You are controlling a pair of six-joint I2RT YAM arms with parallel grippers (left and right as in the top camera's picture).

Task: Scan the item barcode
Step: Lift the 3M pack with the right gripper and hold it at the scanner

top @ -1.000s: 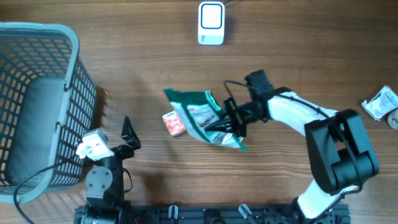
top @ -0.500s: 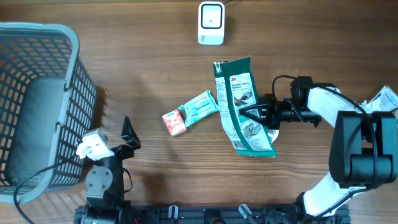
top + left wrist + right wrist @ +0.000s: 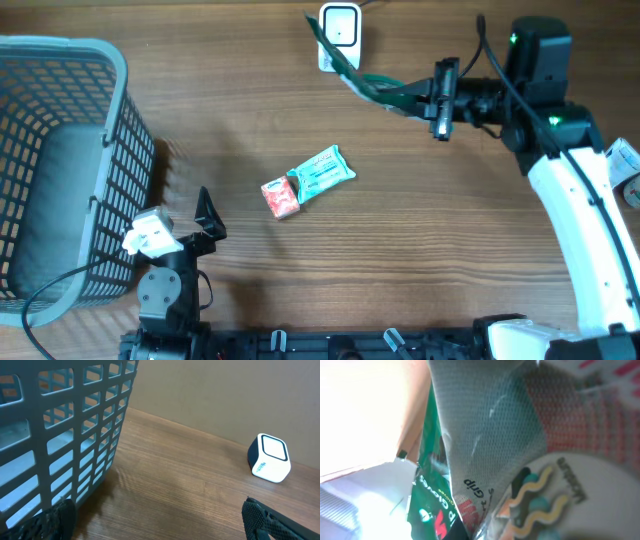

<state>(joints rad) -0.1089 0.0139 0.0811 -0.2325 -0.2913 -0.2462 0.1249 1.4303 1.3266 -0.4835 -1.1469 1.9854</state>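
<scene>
Across the whole overhead view runs the wood-grain bench [image 3: 250,110], and its biggest load is the grey lattice basket [image 3: 60,150] at the left edge, whose wall also fills the left of the left wrist view. Next in size, the white right arm [image 3: 585,220] rises from the bottom right corner and bends toward the bench's far edge. There the right end effector [image 3: 440,95] is clamped tight on one end of a green glove packet [image 3: 375,85]. That packet is held off the bench and seen nearly edge-on from above. Its free end is high above the white barcode scanner [image 3: 339,38]; the two do not touch. From the right wrist camera the packet [image 3: 485,435] crowds the frame (grey knit glove behind clear film, the word "Grip", a green strip with white lettering).

The left arm [image 3: 165,295] sits low at the near edge, beside the basket, with the left end effector [image 3: 180,228] spread wide and nothing between its fingers. Its camera shows both dark fingertips [image 3: 272,520] at the bottom corners and the scanner [image 3: 269,458] standing well beyond them.

Near the middle of the bench lie a teal packet [image 3: 322,172] and a smaller red-orange pack [image 3: 280,197], touching end to end. At the right edge rests a crinkled white packet [image 3: 612,165], partly cut off by the frame.
</scene>
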